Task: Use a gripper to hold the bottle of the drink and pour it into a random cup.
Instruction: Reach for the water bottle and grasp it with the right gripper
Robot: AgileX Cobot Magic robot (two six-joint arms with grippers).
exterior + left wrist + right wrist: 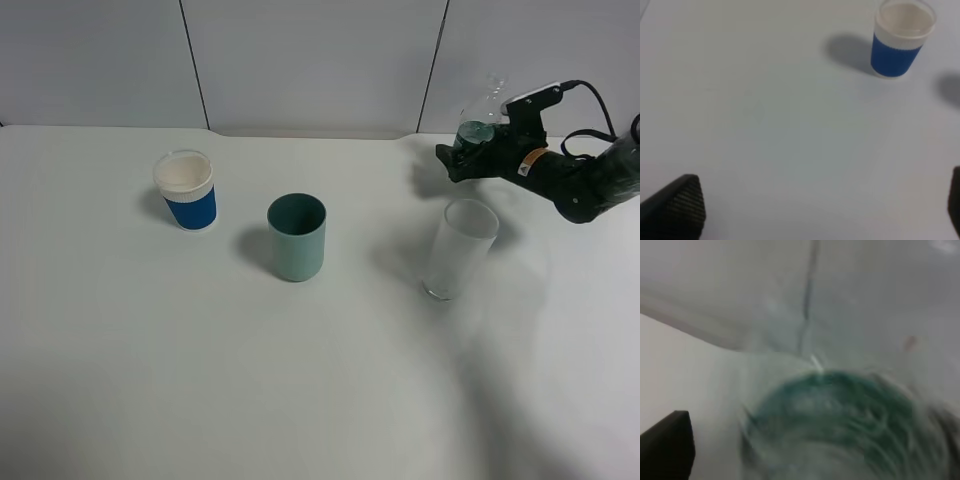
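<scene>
White table point(150, 380) fills most of the high view, with a grey wall point(310, 60) of panels behind it.

Three things to drink from stand on the table in a loose row. One is a white cup with a blue sleeve point(186, 190) on the left. One is the teal-green cup point(297, 237) in the middle. One is a tall clear glass point(458, 248) on the right. All three stand up straight and are well apart from each other.

One small bottle point(474, 130) shows, clear with a dark green label. It is at the far right of the table near the wall, behind the glass, and its thin neck leans to the right. I cannot tell if it rests on the table.

Two grippers show. The right gripper point(465, 152) is on a black arm point(585, 185) with an orange and white band. Its jaws sit on each side of the bottle's green part. In the right wrist view the bottle point(840, 425) is very close and blurry, and the one finger point(667, 445) that shows has a gap beside it, so the jaws look apart and not squeezing.

The left gripper point(817, 200) hangs over bare table with its jaws wide apart and nothing between them. The blue-sleeved cup point(900, 42) shows beyond it.
</scene>
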